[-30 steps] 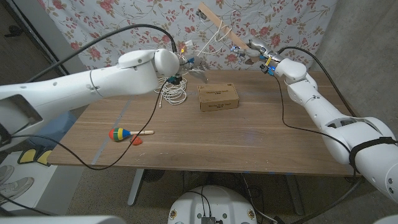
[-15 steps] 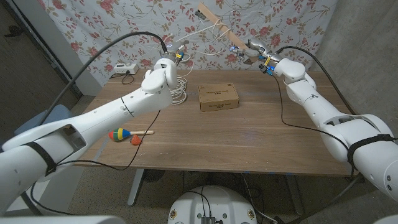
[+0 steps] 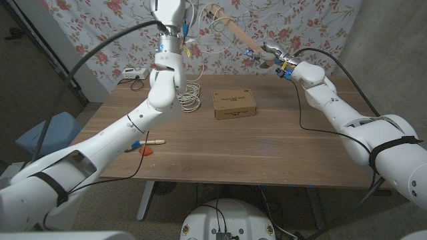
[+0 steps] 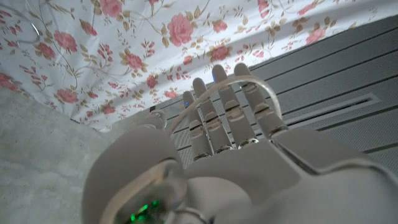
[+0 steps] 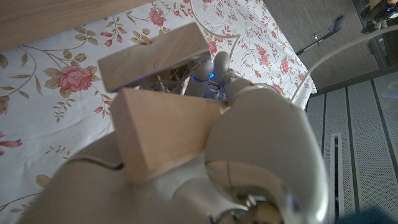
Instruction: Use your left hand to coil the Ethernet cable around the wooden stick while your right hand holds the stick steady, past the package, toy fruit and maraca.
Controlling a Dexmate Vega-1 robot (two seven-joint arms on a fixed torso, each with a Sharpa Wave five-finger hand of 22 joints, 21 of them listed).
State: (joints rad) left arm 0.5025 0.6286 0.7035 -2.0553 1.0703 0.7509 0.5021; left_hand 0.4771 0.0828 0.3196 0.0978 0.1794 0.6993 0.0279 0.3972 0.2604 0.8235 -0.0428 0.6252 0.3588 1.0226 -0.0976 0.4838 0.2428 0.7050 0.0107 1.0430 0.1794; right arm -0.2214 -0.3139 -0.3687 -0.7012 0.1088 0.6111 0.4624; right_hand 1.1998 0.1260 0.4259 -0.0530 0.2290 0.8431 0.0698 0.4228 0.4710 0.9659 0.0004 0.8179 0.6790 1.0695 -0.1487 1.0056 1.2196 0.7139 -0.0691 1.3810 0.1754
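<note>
Two hands work aloft. Right hand (image 3: 272, 52) grips stick (image 3: 230, 29) at its low end; stick slants up toward left hand (image 3: 168, 13). Left hand, raised high, has cable (image 4: 249, 87) looped over its fingers (image 4: 227, 115). Remaining cable pile lies on table below left hand. Risk: loop slips off the fingers, or cable tension levers stick out of right hand's grip.

Mid-table is being blocked by the brown cardboard package (image 3: 234, 104); the white coiled cable (image 3: 189, 97) is lying just beside it.
</note>
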